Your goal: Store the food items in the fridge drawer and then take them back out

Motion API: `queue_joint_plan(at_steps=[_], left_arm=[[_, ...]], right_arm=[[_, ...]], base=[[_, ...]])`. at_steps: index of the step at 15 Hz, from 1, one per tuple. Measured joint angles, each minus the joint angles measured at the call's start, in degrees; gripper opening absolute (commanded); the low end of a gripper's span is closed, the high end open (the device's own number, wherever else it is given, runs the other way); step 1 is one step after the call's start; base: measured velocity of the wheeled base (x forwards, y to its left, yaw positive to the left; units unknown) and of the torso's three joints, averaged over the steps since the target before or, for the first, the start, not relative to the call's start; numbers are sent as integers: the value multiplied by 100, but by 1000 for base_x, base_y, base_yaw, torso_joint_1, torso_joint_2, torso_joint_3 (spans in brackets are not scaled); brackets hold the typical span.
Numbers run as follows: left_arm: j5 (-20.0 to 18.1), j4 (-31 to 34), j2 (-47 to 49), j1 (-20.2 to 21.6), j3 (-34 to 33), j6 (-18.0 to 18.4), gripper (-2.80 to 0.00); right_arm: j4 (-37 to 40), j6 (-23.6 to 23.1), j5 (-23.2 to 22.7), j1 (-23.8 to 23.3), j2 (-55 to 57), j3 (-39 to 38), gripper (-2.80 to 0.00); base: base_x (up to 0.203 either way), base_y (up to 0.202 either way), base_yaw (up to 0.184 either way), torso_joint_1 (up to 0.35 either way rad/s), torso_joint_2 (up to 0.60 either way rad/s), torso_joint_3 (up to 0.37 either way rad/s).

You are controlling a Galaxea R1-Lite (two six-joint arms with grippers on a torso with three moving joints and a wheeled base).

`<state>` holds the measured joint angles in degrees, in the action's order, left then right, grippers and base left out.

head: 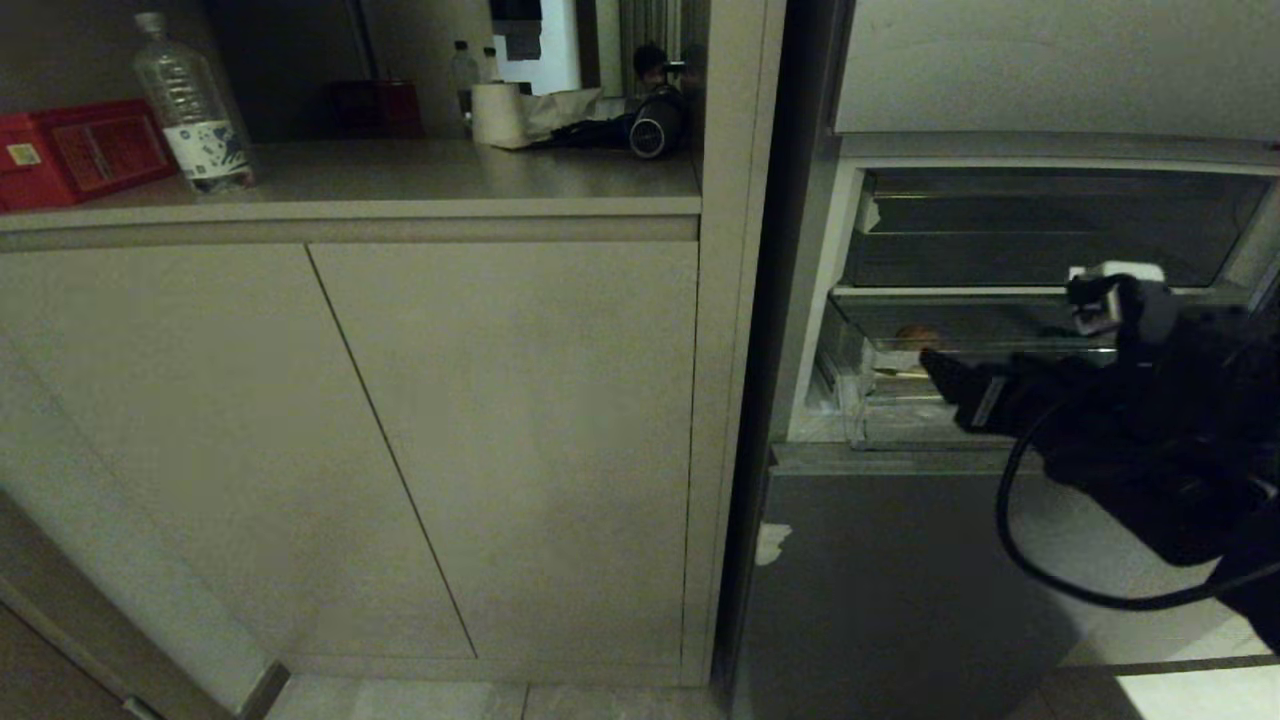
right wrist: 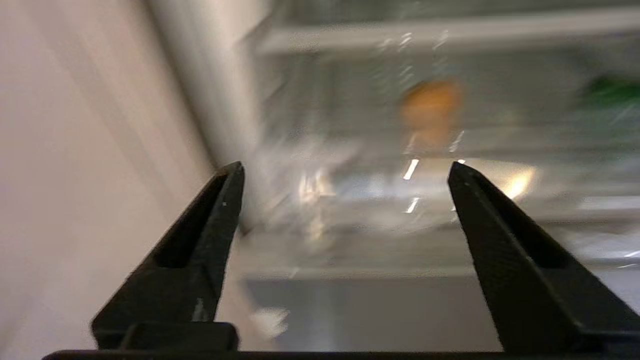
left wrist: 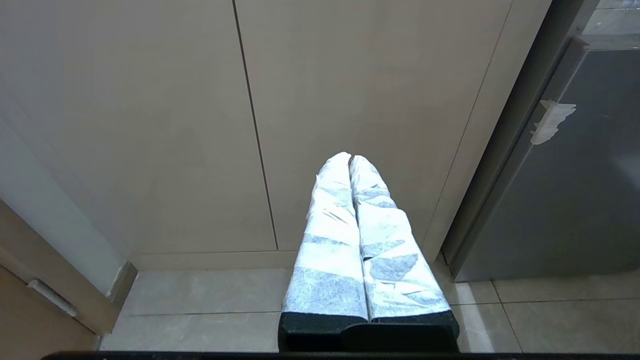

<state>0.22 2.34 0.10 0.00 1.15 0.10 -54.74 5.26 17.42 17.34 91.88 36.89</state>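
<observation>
Counter (head: 420, 175) held 1 clear bottle (head: 192, 105), 1 red box (head: 75, 150), 1 paper roll (head: 497, 113); fridge drawer (head: 900, 405) had 1 orange item (head: 915, 337).

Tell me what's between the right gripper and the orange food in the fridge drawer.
Only the fridge drawer's clear front wall; right gripper is open, orange food sits behind it, in right wrist view.

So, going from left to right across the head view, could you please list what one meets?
Red box → clear plastic bottle → white paper roll → beige cabinet side panel → clear plastic fridge drawer → black right gripper, open.
</observation>
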Motion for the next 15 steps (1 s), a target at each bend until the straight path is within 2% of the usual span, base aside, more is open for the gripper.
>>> queue_joint_plan(at_steps=[2, 4, 7, 10, 15], left_arm=[[2, 0, 0, 0, -2, 0, -280], [2, 0, 0, 0, -2, 0, -280], [2, 1, 0, 0, 0, 0, -280], [2, 2, 0, 0, 0, -2, -280], [2, 2, 0, 0, 0, 0, -280]], right_arm=[[1055, -8, -151, -431, -247, 754, 0], [2293, -6, -508, -802, -321, 1575, 0], [3650, -1, -794, -1156, 35, 2620, 0], [4518, -42, -844, -1434, 723, 3539, 0], [5197, -290, -916, -1607, 1675, 4526, 0]], base=[[0, 0, 0, 0, 0, 0], [0, 0, 0, 0, 0, 0], [0, 0, 0, 0, 0, 0], [0, 0, 0, 0, 0, 0], [0, 0, 0, 0, 0, 0]])
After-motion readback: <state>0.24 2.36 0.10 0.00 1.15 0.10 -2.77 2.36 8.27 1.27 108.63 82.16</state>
